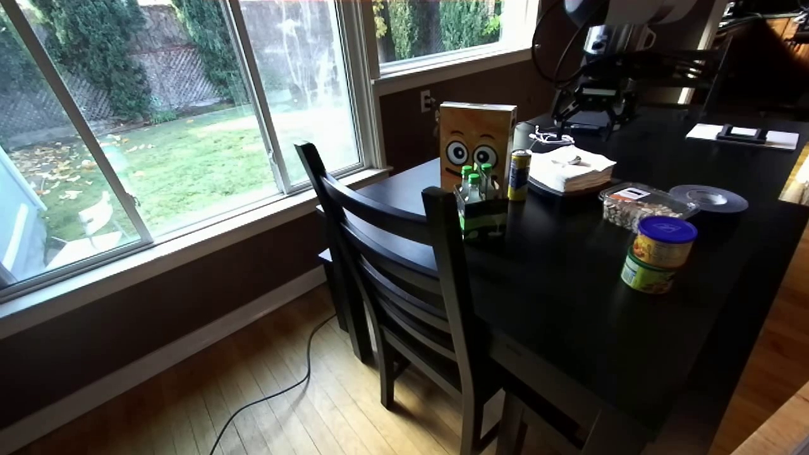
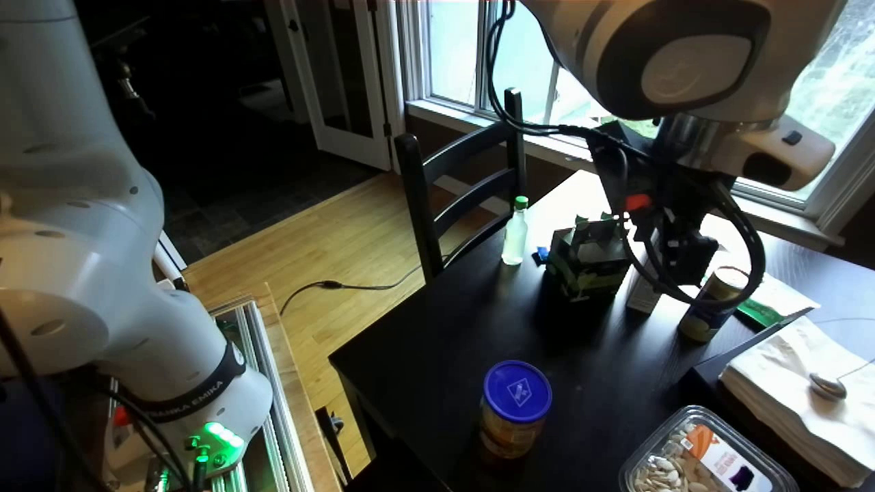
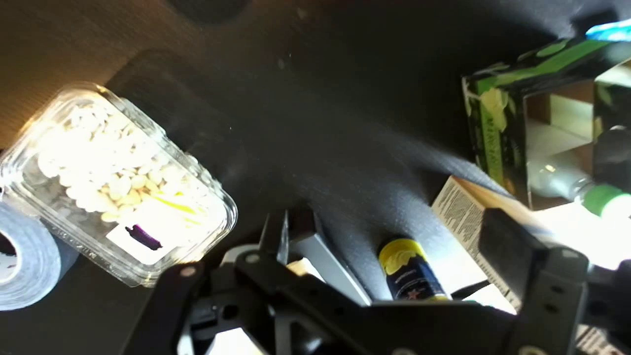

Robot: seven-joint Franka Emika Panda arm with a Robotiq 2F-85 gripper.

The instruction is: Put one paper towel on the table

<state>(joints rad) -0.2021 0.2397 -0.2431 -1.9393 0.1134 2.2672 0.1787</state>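
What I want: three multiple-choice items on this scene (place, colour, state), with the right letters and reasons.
1. Where does the roll of grey tape lie?
A. On the floor
B. Beside the clear plastic container
C. On the windowsill

2. What colour is the cap on the bottle outside the carton?
A. Green
B. Red
C. White

3. How do the fingers stand?
A. Shut together
B. Holding a bottle
C. Spread apart

1 B: the wrist view shows the two side by side.
2 A: an exterior view shows it green.
3 C: a wide gap between them in the wrist view.
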